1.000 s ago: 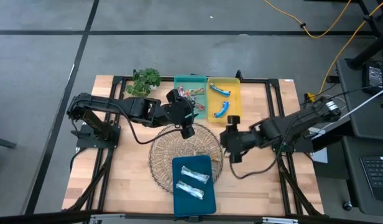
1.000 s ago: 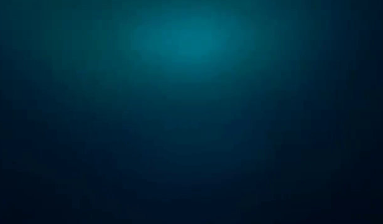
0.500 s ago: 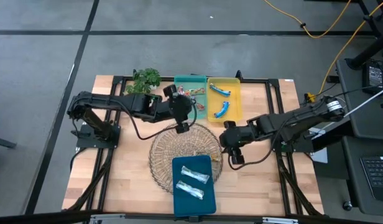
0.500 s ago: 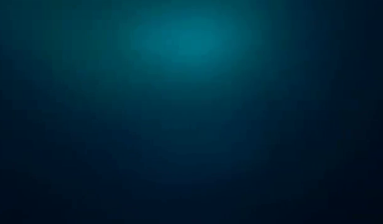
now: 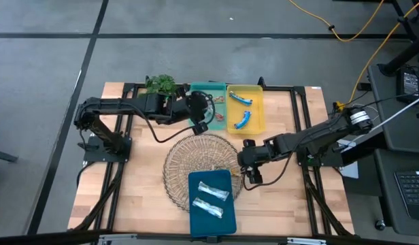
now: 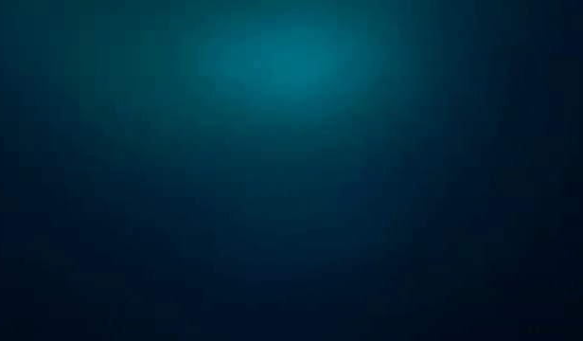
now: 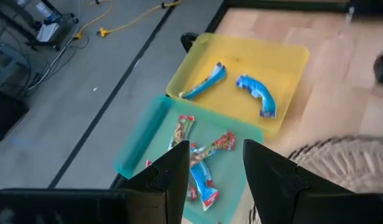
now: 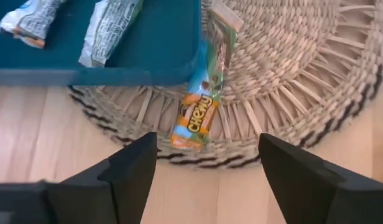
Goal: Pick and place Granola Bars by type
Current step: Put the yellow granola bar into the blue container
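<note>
- Granola Bars lie sorted across three trays in the high view: two silvery white bars (image 5: 211, 199) in the dark blue tray (image 5: 196, 218), which rests on the near part of the round wicker basket (image 5: 179, 163); two blue bars (image 5: 241, 117) in the yellow tray (image 5: 257, 109); red-orange bars (image 5: 216, 100) in the green tray (image 5: 204, 87).
- From above we also see the left gripper (image 5: 200, 121) over the near edge of the green tray, the right gripper (image 5: 249, 171) at the basket's right rim, and a small plant (image 5: 160, 85) at the table's (image 5: 135, 184) far edge.
- Our low view is a dark blue blur and shows nothing.
- Through the left wrist view we see the left gripper (image 7: 215, 180) with its fingers partly apart above the green tray (image 7: 135, 149); a red-and-blue wrapper shows between them, but we cannot tell whether it is held. The yellow tray (image 7: 285, 62) lies beyond it with its blue bars (image 7: 257, 93).
- Through the right wrist view the right gripper (image 8: 207, 168) is spread wide and holds nothing; an orange and light-blue bar (image 8: 201, 109) marked "Chewy" lies on the basket's rim (image 8: 291, 93) between the fingers, just beside the dark blue tray (image 8: 166, 50).
</note>
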Robot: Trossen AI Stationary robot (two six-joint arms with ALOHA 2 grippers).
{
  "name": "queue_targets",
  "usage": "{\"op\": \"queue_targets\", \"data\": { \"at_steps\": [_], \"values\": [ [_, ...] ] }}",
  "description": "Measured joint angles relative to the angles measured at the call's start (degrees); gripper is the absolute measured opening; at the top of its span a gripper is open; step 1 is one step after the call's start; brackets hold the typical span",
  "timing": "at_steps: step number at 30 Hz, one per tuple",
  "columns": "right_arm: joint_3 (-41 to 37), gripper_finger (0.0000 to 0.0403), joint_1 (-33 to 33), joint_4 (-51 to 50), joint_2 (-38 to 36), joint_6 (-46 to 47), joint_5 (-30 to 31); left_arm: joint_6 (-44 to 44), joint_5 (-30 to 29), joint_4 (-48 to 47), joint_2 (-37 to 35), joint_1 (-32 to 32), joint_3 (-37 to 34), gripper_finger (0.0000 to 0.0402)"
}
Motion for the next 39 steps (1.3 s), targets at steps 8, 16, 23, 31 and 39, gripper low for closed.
{"op": "queue_targets", "data": {
  "at_steps": [8, 16, 23, 31, 39],
  "values": [
    [-0.1, 0.0279, -1.8, 3.9, 7.6, -3.1, -0.1, -0.6, 0.8, 0.4, -4.1, -0.6, 0.0, 0.0143],
    [-0.1, 0.0279, -2.9, 9.3, 12.5, -3.2, -7.2, -2.7, 0.8, 0.6, -7.8, -0.6, 0.0, 0.0143],
    [-0.1, 0.0278, -3.0, 11.9, 14.4, -2.5, -8.9, -3.6, 0.1, 0.1, -8.1, -0.6, 0.0, 0.0143],
    [0.1, 0.0239, -3.3, 12.2, 18.5, 0.6, -6.1, -3.7, 0.2, 0.1, -7.8, -1.4, 0.0, 0.0143],
    [-0.1, 0.012, -3.4, 11.0, 17.1, 1.8, -5.6, -4.1, -0.3, -0.9, -12.1, -4.6, 0.0, 0.0143]
  ]
}}
